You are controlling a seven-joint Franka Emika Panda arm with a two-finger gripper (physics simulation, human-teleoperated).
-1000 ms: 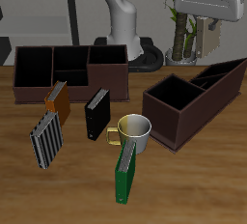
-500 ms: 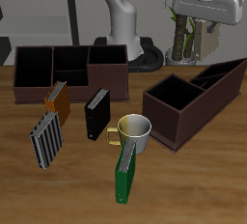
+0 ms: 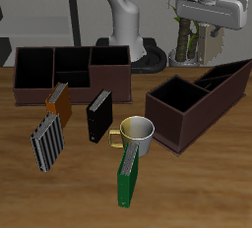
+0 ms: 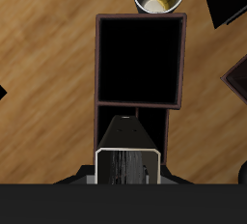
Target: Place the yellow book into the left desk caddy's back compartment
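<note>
**A:** Where is the hand (image 3: 202,28) hanging right now?

**B:** It is hovering high above the left desk caddy (image 3: 197,114), the reddish-brown one lying diagonally on the tabletop (image 3: 197,188). In the wrist view, the caddy's smaller back compartments are sitting straight below the hand, framed by its brown rim (image 4: 139,106).

**A:** Are the fingers spread or pressed together?

**B:** They are closed on a book. The exterior view is showing them too small, but the wrist view is showing a book in the hand. The book is showing between them.

**A:** And where is the yellow book (image 3: 57,102) sitting?

**B:** It is held in the hand, well above the tabletop. It is hanging over the left desk caddy.

**A:** What is lying on the tabletop?

**B:** A black book (image 3: 98,117) is standing beside an orange one, a little closer to the hand. A mug (image 3: 138,134) is sitting just beside the left desk caddy, closer still, and a green book (image 3: 125,178) is leaning by the mug. A striped book (image 3: 47,142) is standing farthest from the hand.
</note>
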